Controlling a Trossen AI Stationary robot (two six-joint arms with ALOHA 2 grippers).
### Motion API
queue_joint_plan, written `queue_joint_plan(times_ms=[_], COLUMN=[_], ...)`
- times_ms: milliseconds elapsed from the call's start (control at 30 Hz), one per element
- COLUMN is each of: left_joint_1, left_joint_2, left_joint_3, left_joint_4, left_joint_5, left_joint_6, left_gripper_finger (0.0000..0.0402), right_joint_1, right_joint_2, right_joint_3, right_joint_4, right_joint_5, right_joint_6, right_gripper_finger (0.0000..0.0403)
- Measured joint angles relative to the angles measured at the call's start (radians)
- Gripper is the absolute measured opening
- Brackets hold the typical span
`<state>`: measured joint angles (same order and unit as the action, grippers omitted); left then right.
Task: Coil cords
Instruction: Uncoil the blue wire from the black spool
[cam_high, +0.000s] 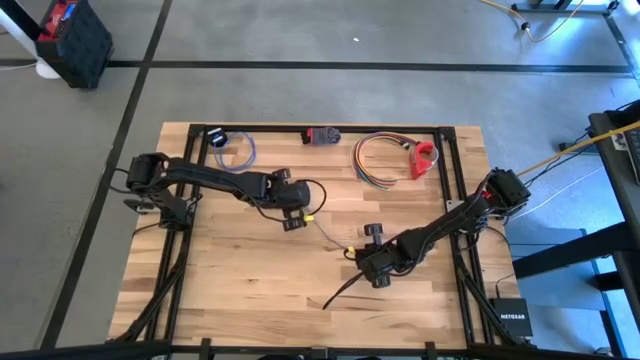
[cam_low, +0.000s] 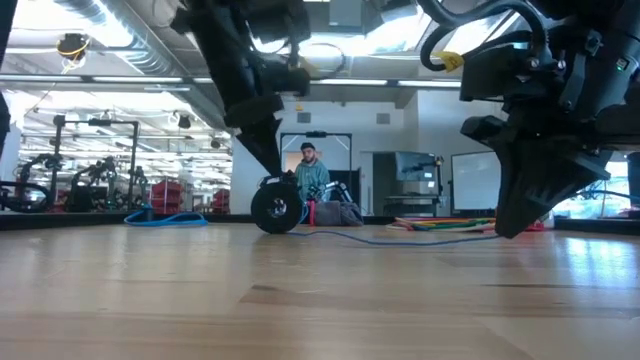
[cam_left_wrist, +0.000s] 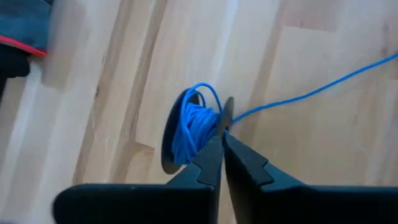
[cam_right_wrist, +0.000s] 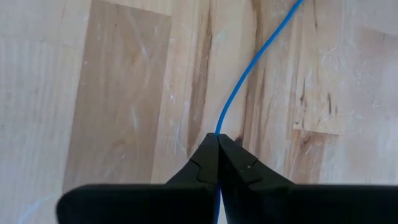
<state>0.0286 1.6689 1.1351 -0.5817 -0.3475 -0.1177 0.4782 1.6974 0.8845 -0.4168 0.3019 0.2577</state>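
A thin blue cord (cam_high: 335, 235) lies on the wooden table (cam_high: 250, 290) and runs between my two grippers. One end is wound on a small black spool (cam_left_wrist: 186, 134), which stands on its rim (cam_low: 275, 208) mid-table. My left gripper (cam_high: 297, 222) is shut at the spool, its tips (cam_left_wrist: 222, 135) at the top of the rim. My right gripper (cam_high: 372, 275), nearer the front edge, is shut on the cord (cam_right_wrist: 239, 87) farther along. My left gripper pinches the rim of the spool's disc between its fingertips, at the top. The fingers slant down from the table's left. The spool stays on the table. My right gripper pinches a single strand of the cord (cam_right_wrist: 217, 132) between its two fingertips, slanting steeply down from the table's right. The cord leaves the tips along the fingers' line. It lies in a gentle curve on the wood toward the spool.
At the far edge lie a small cord coil with a black disc (cam_high: 232, 150), a red-and-black piece (cam_high: 322, 135) and a many-coloured cord loop (cam_high: 378, 160) with a red part (cam_high: 425, 158). A small black piece (cam_high: 372, 232) sits by my right arm. A person (cam_low: 310, 170) is behind.
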Motion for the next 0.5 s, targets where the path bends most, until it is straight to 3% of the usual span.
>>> queue_joint_plan(times_ms=[267, 500], left_joint_1=[0.004, 0.022], left_joint_2=[0.014, 0.026], left_joint_3=[0.0, -0.001], left_joint_4=[0.016, 0.015], left_joint_5=[0.012, 0.035], left_joint_6=[0.03, 0.075], left_gripper_finger=[0.0103, 0.011], right_joint_1=[0.0, 0.0], right_joint_2=[0.0, 0.0], right_joint_3=[-0.05, -0.051], right_joint_4=[0.054, 0.06], right_joint_5=[-0.007, -0.007], right_joint_6=[0.026, 0.026], right_gripper_finger=[0.0005, 0.0005])
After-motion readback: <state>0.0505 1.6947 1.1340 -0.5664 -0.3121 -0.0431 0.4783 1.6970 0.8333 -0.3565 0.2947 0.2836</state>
